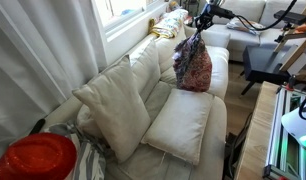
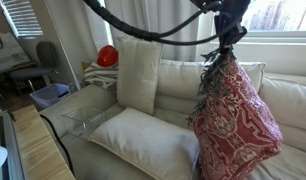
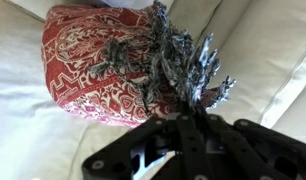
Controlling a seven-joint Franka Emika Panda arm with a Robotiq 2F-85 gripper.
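Black linkage of my end effector [image 3: 185, 128] fills the bottom edge of the wrist view, closest to the lens. Fingers are nearly closed, pinched on the grey-white tasselled fringe [image 3: 178, 60] at one end of a red patterned fabric cushion [image 3: 93, 70]. Nothing else is in the grip.

Position of the load: the cushion [image 2: 233, 120] hangs free beneath the end effector [image 2: 230, 35], right of centre in an exterior view. It shows again in the upper middle of an exterior view [image 1: 193, 65].

Key relation: the cushion lies straight down from the end effector. Its long axis is close to vertical, with the gathered fringed end up at my fingers and the wide end down. It hangs over a cream upholstered sofa [image 2: 283, 100], in front of the backrest. Whether its lower edge touches the seat I cannot tell, since the frame bottom cuts it off in one view and the flat cushion blocks the seat below it in the other.

Surroundings:
- plain cream square cushion [image 2: 138, 75], propped upright against the backrest, left of centre.
- second cream cushion [image 2: 143, 135], lying flat on the seat, lower centre, near the hanging load.
- round red object [image 1: 35, 158], lower left corner, well apart from the cushion.
- white curtain [image 1: 53, 40], upper left.
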